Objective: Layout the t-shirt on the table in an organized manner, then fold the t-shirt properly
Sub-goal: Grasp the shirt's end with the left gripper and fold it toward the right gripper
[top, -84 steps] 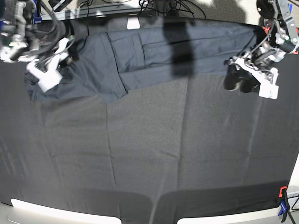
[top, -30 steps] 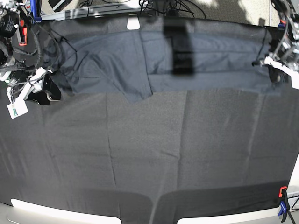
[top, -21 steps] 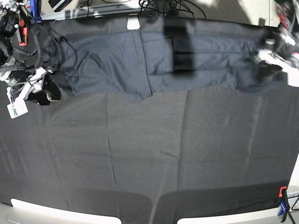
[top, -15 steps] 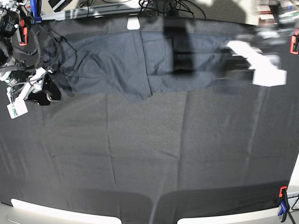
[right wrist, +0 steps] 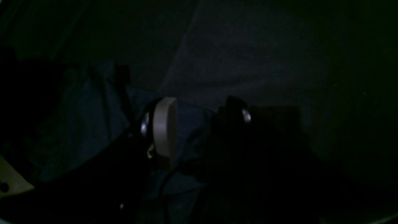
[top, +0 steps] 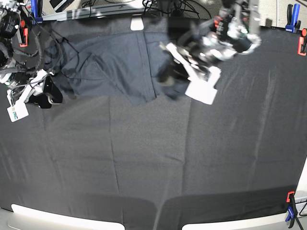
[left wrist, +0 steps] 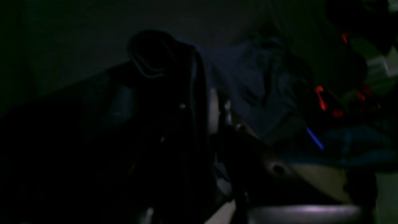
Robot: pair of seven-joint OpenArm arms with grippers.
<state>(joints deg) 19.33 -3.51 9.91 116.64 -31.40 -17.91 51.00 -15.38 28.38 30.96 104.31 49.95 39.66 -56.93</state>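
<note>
Our left gripper (top: 175,86) has its jaws pinched together on the t-shirt (top: 115,62), a bunched dark fold of it gathered at the fingertips near the middle of the far side of the table (top: 192,158). From the base view we see that arm reaching in across the garment, blurred, with a white tag (top: 201,91) beside the gripper. The left wrist view is very dark; we make out dark fabric hanging over one finger (left wrist: 161,93) and blue-grey cloth behind it.

Our right gripper (top: 45,93) sits at the other end, its jaws standing apart. In the base view it lies just off the shirt's near edge, over black tablecloth. In the right wrist view we see a pale finger (right wrist: 164,130) and a dark one with bluish cloth showing between them, though we cannot tell whether they touch it.

We see the t-shirt lying along the far edge of the table, spread flat from the right gripper's side to the centre, with its other end lifted and folded back by the left gripper. A red and blue clamp (top: 290,208) shows at the near corner.
</note>
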